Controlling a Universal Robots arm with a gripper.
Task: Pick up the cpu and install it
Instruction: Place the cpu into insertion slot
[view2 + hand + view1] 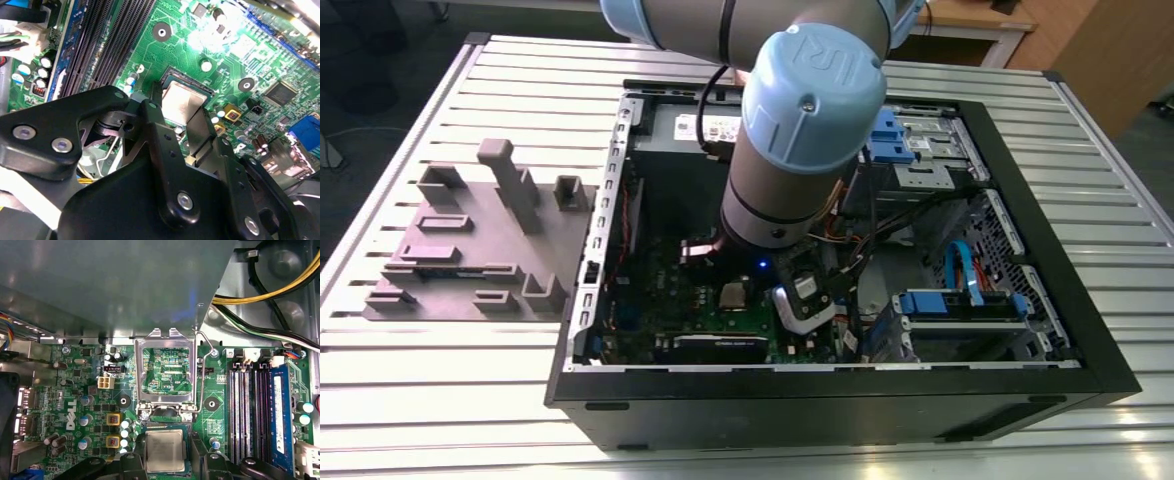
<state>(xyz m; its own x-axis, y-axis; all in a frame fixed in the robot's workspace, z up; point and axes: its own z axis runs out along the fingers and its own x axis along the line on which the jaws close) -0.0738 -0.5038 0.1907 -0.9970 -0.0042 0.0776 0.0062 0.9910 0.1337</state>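
In the exterior view, a grey fixture [474,235] is seen left of the open computer case [1067,300]. Inside, the cpu [165,450] is seated in its socket, flanked by the parted gripper [166,460] fingers [155,130]; contact cannot be told.

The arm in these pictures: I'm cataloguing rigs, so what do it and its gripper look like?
The arm is a thick grey tube with rounded light-blue joint caps, and a black cable runs along it. The gripper is matte black, built from flat linked bars joined by silver bolts, ending in two slim fingers.

Harsh glare on motherboard [235,45]
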